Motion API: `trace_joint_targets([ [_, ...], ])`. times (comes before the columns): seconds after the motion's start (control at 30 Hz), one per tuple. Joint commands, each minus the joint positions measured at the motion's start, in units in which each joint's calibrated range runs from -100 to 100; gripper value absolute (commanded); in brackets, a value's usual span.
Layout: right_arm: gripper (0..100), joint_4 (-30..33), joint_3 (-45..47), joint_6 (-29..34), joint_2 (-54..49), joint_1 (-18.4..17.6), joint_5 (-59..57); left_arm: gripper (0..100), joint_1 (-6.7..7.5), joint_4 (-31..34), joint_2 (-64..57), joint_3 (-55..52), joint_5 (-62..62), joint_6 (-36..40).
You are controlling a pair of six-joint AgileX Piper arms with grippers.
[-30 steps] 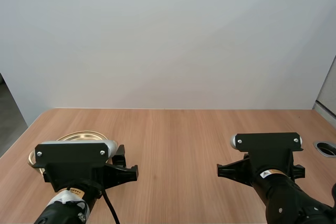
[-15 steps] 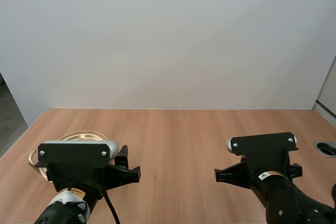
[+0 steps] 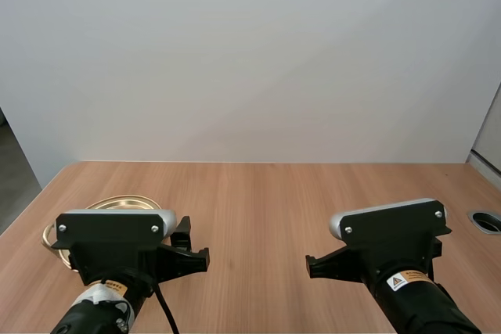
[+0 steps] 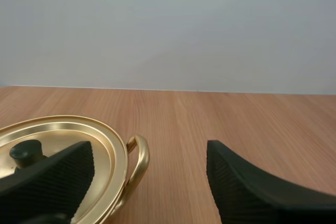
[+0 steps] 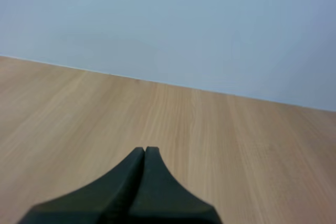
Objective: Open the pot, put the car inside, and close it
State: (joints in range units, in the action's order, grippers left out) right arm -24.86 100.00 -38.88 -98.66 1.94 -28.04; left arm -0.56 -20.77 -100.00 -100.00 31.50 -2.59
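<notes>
Wooden tabletop (image 3: 258, 193): the right arm (image 3: 395, 252) has swung in toward the centre since a second ago, the left arm (image 3: 117, 252) has barely shifted. Round gold metal pot (image 3: 117, 202) sits at the table's left side, just ahead of the left gripper (image 4: 148, 153), whose fingers are spread apart, one over the gold lid (image 4: 68, 135) beside its black knob (image 4: 25, 152). Right gripper (image 5: 144, 156) is pinched closed on nothing. The lid is on, so opening looks like the step in hand, left arm best placed

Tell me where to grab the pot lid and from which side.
Take the lid by the small dark knob at its centre, coming straight down from above. The lid lies flat and shallow on the pot, so the knob is the only raised part to pinch. The open left gripper is close beside it and probably best placed.
</notes>
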Motion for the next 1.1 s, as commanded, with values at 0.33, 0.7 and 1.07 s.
trace_joint_targets([
  [0.33, 0, 0.37, 0.00, 5.01, -1.34, 0.12, -6.39, 100, 0.01, 0.01, 0.00, 0.00, 0.03, -0.05],
  [0.7, 0, 14.50, 0.00, 20.17, -1.34, 0.12, -4.02, 100, 0.01, 0.01, 0.00, 0.00, 0.03, -0.05],
  [1.07, 0, 14.75, 0.00, 20.18, -1.34, 0.12, -4.02, 100, 0.01, -0.14, 0.00, 0.00, 0.57, -0.05],
])
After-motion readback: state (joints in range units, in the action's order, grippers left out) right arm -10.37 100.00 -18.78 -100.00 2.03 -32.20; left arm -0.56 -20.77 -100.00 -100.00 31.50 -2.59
